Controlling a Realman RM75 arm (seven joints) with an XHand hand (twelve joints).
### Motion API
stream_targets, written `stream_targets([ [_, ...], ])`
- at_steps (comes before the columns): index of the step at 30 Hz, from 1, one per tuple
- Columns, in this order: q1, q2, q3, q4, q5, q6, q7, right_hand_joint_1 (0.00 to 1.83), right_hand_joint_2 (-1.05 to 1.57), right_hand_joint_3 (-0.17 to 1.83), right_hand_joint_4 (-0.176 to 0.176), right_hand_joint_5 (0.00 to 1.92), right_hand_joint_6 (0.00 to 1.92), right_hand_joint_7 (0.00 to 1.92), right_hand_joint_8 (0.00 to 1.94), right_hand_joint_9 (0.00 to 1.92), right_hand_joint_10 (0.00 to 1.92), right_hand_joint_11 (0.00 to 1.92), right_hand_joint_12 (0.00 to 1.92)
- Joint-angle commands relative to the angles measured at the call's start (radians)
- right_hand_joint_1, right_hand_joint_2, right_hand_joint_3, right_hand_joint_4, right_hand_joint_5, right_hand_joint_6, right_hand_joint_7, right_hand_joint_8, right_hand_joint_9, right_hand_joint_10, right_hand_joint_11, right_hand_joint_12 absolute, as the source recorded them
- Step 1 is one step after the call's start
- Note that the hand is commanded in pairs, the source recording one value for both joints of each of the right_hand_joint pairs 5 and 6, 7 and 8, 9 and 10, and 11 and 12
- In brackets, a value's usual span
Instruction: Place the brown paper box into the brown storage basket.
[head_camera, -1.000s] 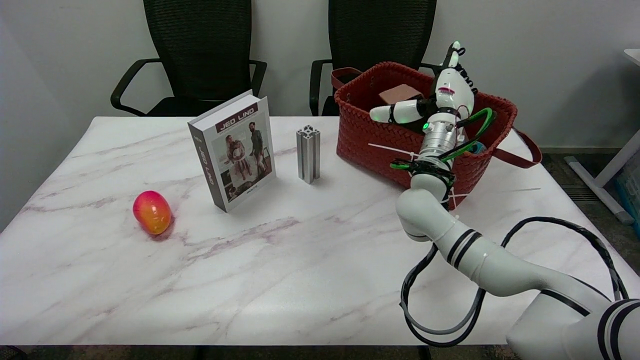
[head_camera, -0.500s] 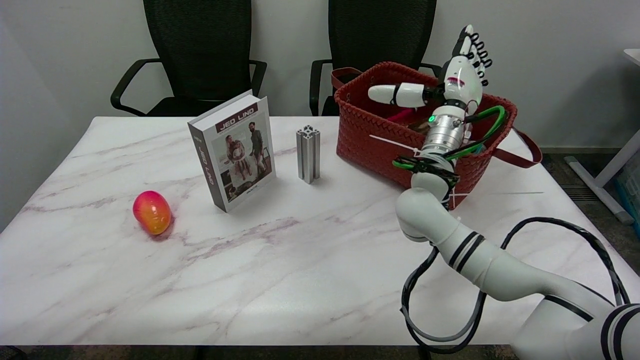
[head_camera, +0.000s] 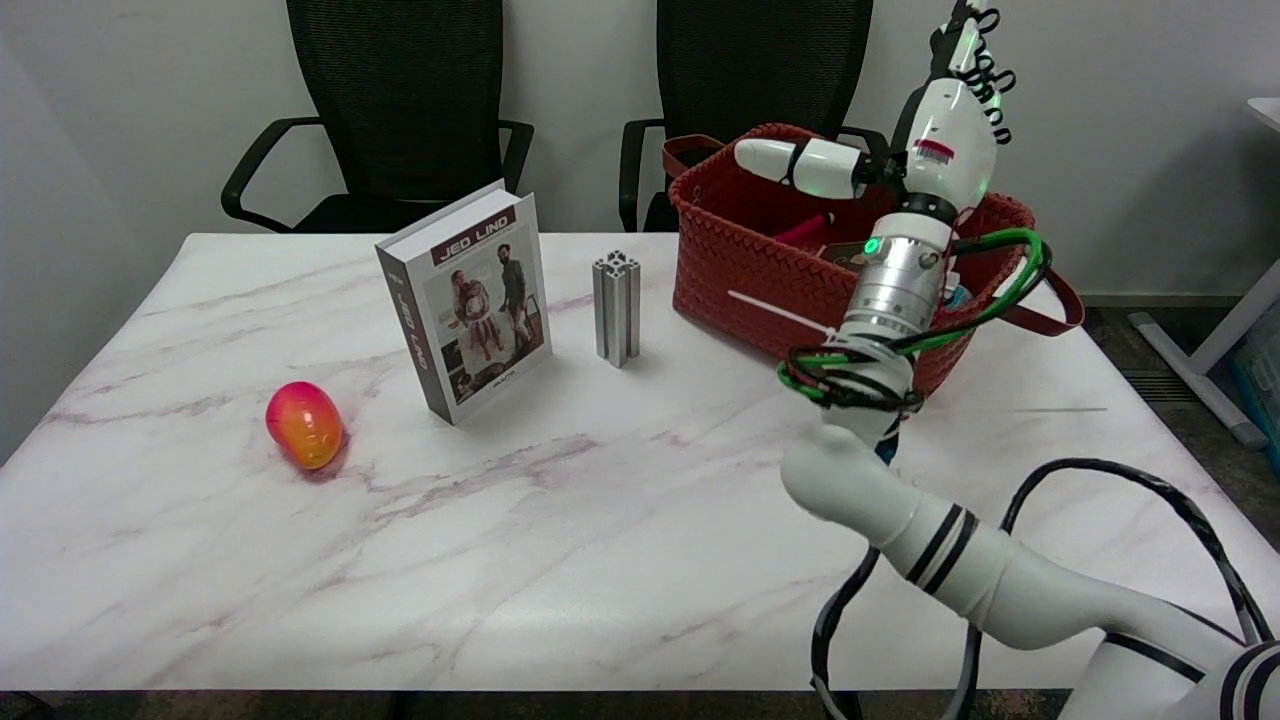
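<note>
Marble table bears the brown storage basket (head_camera: 740, 280); above it the right hand (head_camera: 925, 140) hangs empty, fingers apart.

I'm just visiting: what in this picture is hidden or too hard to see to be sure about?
- Brown paper box: not visible in the head view; the basket wall and the right hand with its arm block the inside.
- Other basket contents: only pink and teal scraps show, too little to name.
- Book: small cover text unreadable.
- Right arm's base: cut off at the lower right edge.
</note>
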Motion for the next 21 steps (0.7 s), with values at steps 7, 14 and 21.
stream_targets([
  [7,-0.338,-0.062,-0.151,0.116,-0.537,0.301,-0.041,1.08,0.36,0.2,0.0,0.0,0.0,0.52,0.52,0.42,0.42,0.19,0.19],
  [14,-0.415,-0.108,-0.199,0.003,-0.659,0.425,-0.068,1.12,0.63,0.44,0.0,0.11,0.11,0.42,0.42,0.37,0.37,0.16,0.16],
  [21,-0.431,-0.159,-0.277,-0.092,-0.662,0.506,-0.09,1.2,0.74,0.7,0.0,0.15,0.15,0.39,0.39,0.37,0.37,0.25,0.25],
])
